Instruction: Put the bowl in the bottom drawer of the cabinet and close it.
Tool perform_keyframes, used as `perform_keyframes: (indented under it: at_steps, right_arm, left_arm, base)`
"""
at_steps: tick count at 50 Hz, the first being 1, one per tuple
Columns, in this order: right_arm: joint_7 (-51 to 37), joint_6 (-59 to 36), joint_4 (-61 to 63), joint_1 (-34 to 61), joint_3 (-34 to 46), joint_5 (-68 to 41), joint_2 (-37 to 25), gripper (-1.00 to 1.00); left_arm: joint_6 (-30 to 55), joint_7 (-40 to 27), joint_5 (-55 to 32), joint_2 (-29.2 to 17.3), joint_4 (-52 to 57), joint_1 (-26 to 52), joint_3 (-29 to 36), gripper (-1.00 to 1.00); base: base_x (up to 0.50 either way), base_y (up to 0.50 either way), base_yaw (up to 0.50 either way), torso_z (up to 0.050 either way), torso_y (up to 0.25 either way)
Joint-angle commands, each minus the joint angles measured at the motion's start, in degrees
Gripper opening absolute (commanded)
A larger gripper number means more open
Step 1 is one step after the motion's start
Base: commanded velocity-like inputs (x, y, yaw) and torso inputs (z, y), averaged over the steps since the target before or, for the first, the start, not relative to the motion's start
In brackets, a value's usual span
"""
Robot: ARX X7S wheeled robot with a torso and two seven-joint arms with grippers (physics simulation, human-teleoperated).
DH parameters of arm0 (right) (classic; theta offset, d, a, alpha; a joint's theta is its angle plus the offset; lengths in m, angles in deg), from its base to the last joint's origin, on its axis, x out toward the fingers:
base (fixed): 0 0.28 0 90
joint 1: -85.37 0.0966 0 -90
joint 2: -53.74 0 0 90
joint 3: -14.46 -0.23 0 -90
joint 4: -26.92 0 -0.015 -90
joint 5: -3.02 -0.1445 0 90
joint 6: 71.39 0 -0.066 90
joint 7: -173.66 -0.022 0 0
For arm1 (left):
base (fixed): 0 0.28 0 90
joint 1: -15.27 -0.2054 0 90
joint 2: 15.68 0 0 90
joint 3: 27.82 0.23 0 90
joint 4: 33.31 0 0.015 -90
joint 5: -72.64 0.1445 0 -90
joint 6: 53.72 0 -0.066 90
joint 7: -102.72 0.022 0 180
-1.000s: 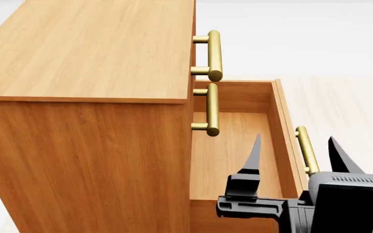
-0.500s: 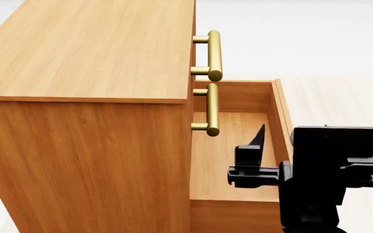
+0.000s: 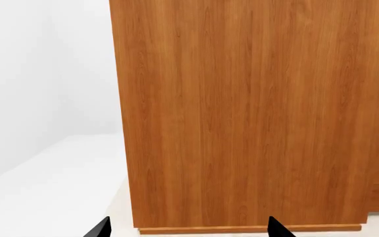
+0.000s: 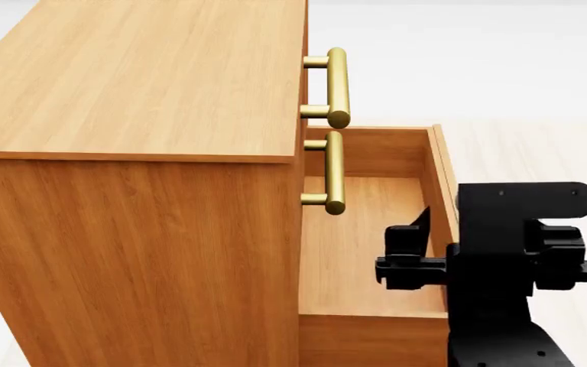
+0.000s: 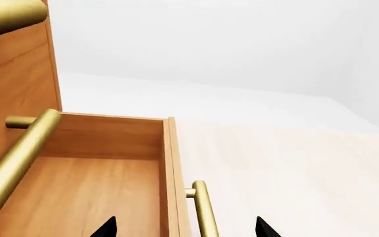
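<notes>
From where I stand, the boxy orange-brown wood-grain cabinet fills the left of the head view, its flat top running to a sharp front edge. In the left wrist view its plain side panel rises from pale floor, with open white floor beside it; the left gripper shows two black tips set well apart with nothing between them. Right of the cabinet's front edge, two brass bar handles of the upper drawers jut out one above the other. Below them the bottom drawer, an orange-brown wood box, stands pulled out, and the part of its floor that shows is bare. Its own brass handle sits outside the front wall. The right gripper hangs over that front wall, tips spread wide astride the handle, holding nothing. The bowl shows in none of the views; the black arm may hide part of the drawer.
</notes>
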Motion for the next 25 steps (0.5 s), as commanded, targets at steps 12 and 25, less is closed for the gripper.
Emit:
perform_keyframes:
  at_steps: [12, 25]
  right_arm:
    - [2.0, -5.1, -4.1, 2.3, -0.1, -2.9, -0.1, 1.00]
    - [2.0, -8.4, -5.9, 3.2, -1.2, -4.7, 0.3, 1.00]
  left_arm:
    - [-0.2, -0.8, -0.3, -0.6, -0.3, 0.3, 0.6, 1.00]
    - [0.7, -1.3, -0.5, -1.1, 0.6, 0.4, 0.9, 1.00]
  base:
    - [0.00, 0.00, 0.00, 0.000, 0.000]
    - [0.00, 0.00, 0.00, 0.000, 0.000]
